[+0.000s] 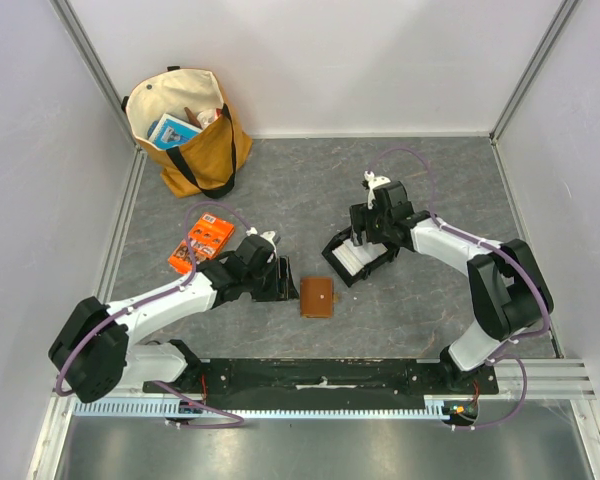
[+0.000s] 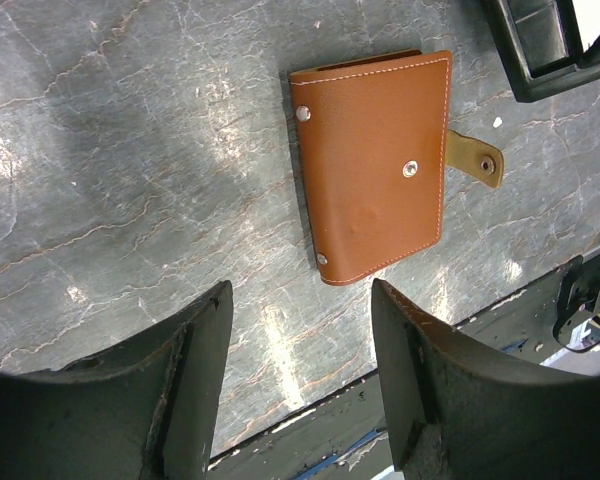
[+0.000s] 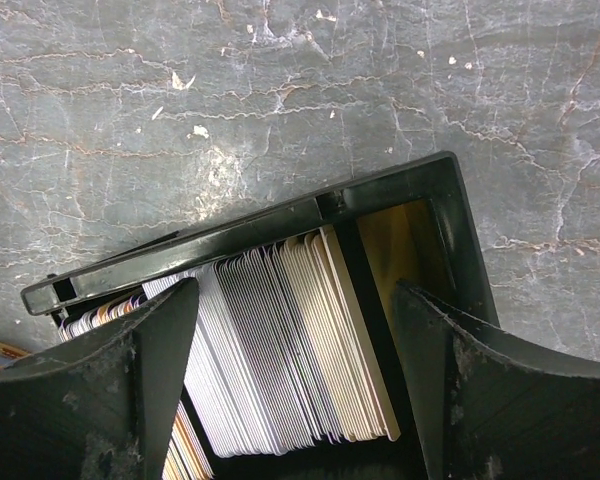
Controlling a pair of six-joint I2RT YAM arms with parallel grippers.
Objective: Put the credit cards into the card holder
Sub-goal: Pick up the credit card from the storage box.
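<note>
— Two pincers here; how do they stand?
— Both spread. The left pincer [image 2: 300, 350] hangs over bare counter [image 2: 130, 150] with nothing between its fingers, just short of the card holder [image 2: 375, 165].
— And the holder itself?
— Flat on the counter, folded shut, its strap [image 2: 475, 158] sticking out loose at one side. It lies near the black tray [image 3: 280, 225], not touching it.
— The credit cards [image 3: 270, 370]?
— On edge, packed in a row inside that tray. The right pincer [image 3: 295, 300] hovers wide above them, gripping none.
— Anything else?
— An orange packet [image 1: 200, 243] beside the left arm, and a tote bag [image 1: 190, 130] at the far corner.
</note>
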